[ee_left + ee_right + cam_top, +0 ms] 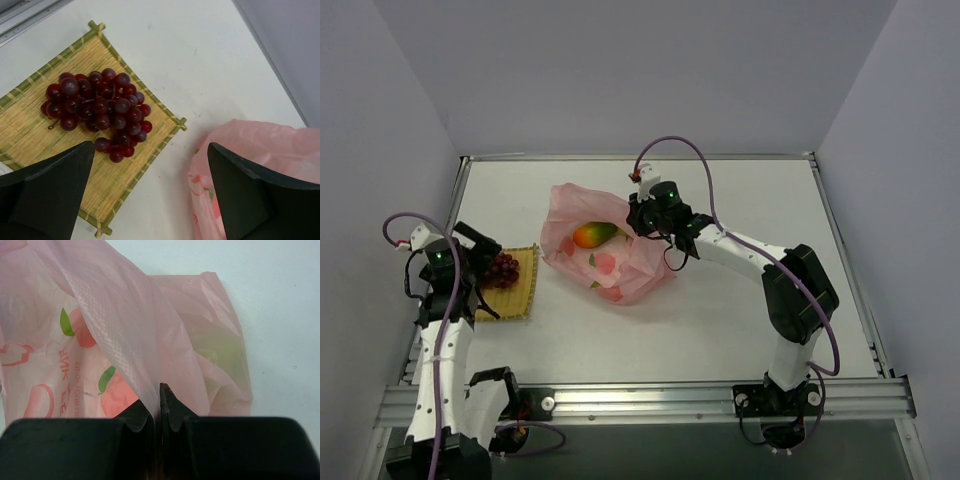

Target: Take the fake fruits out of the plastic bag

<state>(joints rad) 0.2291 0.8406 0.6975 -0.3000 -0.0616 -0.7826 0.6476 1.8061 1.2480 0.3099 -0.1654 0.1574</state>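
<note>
The pink plastic bag lies mid-table with its mouth held open. An orange-green fruit shows inside it; a pale green shape shows through the film in the right wrist view. My right gripper is shut on the bag's edge and holds a fold of the film up. A bunch of dark red grapes lies on the yellow woven mat. My left gripper is open and empty, above the grapes on the mat.
Grey walls enclose the white table on three sides. A metal rail runs along the near edge by the arm bases. The right arm's purple cable arches over the bag's far side.
</note>
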